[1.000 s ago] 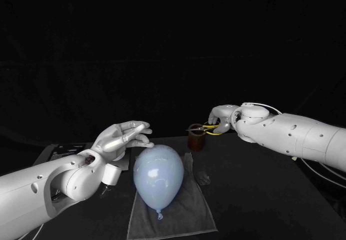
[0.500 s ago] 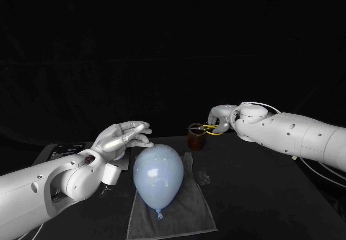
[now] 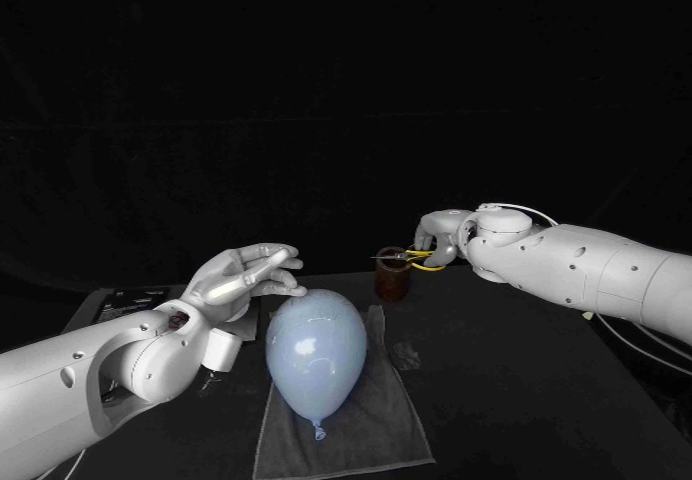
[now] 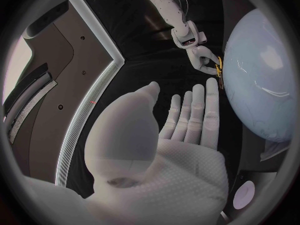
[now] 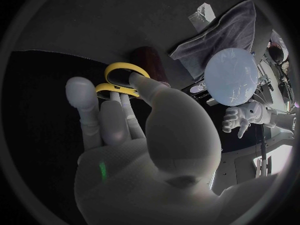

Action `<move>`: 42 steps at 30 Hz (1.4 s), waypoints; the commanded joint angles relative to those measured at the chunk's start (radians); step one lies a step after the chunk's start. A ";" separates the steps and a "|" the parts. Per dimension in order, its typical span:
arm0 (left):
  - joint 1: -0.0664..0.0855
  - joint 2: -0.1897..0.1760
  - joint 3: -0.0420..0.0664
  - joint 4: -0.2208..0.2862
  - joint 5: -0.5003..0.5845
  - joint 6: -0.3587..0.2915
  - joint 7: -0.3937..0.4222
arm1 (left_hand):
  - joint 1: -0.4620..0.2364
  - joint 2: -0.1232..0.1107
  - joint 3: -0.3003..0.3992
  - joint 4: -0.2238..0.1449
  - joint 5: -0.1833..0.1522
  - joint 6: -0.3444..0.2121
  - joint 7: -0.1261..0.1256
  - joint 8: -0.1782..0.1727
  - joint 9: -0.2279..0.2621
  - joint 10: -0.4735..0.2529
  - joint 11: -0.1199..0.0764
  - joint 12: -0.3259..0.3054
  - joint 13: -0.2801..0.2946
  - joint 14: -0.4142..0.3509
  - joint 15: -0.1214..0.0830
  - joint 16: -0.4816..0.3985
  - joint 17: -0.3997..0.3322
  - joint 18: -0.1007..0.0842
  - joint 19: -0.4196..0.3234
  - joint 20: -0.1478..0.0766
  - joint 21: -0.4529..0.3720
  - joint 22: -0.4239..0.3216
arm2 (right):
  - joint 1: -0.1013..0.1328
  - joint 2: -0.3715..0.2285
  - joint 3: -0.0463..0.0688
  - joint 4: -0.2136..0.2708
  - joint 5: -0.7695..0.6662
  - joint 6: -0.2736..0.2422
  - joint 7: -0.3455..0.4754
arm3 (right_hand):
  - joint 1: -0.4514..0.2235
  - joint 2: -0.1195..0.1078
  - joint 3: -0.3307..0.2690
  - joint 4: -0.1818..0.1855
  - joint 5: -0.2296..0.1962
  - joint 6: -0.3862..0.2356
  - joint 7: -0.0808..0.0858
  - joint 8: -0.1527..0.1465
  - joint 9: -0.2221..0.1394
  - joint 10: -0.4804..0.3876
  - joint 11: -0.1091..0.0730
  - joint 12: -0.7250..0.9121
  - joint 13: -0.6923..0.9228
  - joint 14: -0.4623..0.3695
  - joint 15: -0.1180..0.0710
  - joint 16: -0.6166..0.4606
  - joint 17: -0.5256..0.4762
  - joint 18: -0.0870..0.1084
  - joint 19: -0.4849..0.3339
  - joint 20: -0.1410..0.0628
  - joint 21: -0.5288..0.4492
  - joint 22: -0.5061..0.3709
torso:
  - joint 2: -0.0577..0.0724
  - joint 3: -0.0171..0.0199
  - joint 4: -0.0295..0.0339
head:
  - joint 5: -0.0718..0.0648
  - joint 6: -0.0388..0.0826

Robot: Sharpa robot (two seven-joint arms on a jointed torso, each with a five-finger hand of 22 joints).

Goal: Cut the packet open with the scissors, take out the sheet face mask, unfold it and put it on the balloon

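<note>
On the desk [image 3: 548, 380], the balloon [image 3: 316, 350] lies on a grey towel [image 3: 382, 430]. At its 10 o'clock the left hand [image 3: 248, 275] hovers, fingers [image 4: 199, 110] released. At 1 o'clock the right hand [image 3: 437, 238] grasps the scissors [image 3: 418, 258] level over the rim of a brown cup [image 3: 392, 283].

The head camera looks down over the table [image 3: 548, 400] from farther back. The wrist cameras sit close behind the left hand [image 4: 165, 150] and the right hand [image 5: 147, 140]; all three views share the balloon [image 3: 317, 350].
</note>
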 commanded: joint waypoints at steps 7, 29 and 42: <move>0.003 0.002 0.001 0.000 -0.004 0.012 0.005 | 0.006 0.008 0.004 -0.003 0.000 0.009 0.085 -0.006 -0.002 0.007 0.001 -0.003 -0.002 -0.001 0.003 -0.005 -0.001 0.012 0.006 0.001 0.004 -0.001 | 0.004 0.003 0.001 -0.002 -0.014 0.004 -0.014 | -0.007 0.005 0.031 -0.001 0.007 0.017 0.012 -0.002 0.000 0.047 0.009 0.019 0.000 0.018 0.005 0.018 0.004 0.000 0.015 0.011 0.019 0.025 | 0.000 0.0001 -0.0006 | 0.000 -0.002; 0.004 0.000 0.001 0.001 -0.004 0.014 0.001 | 0.007 0.009 0.005 -0.003 0.000 0.011 0.085 -0.006 -0.003 0.010 0.000 -0.003 -0.003 -0.001 0.002 -0.005 -0.002 0.012 0.006 0.001 0.004 -0.001 | 0.008 0.005 0.001 -0.002 -0.023 -0.001 -0.030 | -0.020 -0.003 0.102 -0.005 0.024 0.034 0.022 -0.008 0.001 0.117 0.017 -0.010 -0.004 0.014 0.011 0.035 0.004 -0.003 0.021 0.018 0.041 0.061 | 0.001 0.0001 -0.0012 | 0.000 -0.006; 0.005 0.000 0.001 0.002 -0.004 0.015 -0.002 | 0.007 0.010 0.004 -0.003 0.000 0.012 0.085 -0.006 -0.003 0.011 0.000 -0.003 -0.004 -0.001 0.002 -0.005 -0.002 0.012 0.006 0.001 0.004 -0.001 | 0.011 0.002 0.001 0.011 -0.024 -0.028 -0.022 | -0.022 0.000 0.135 -0.008 0.027 0.057 0.020 0.001 0.008 0.148 0.015 -0.029 -0.003 0.013 0.010 0.043 0.005 -0.005 0.024 0.018 0.054 0.082 | 0.002 0.0001 -0.0013 | 0.000 -0.009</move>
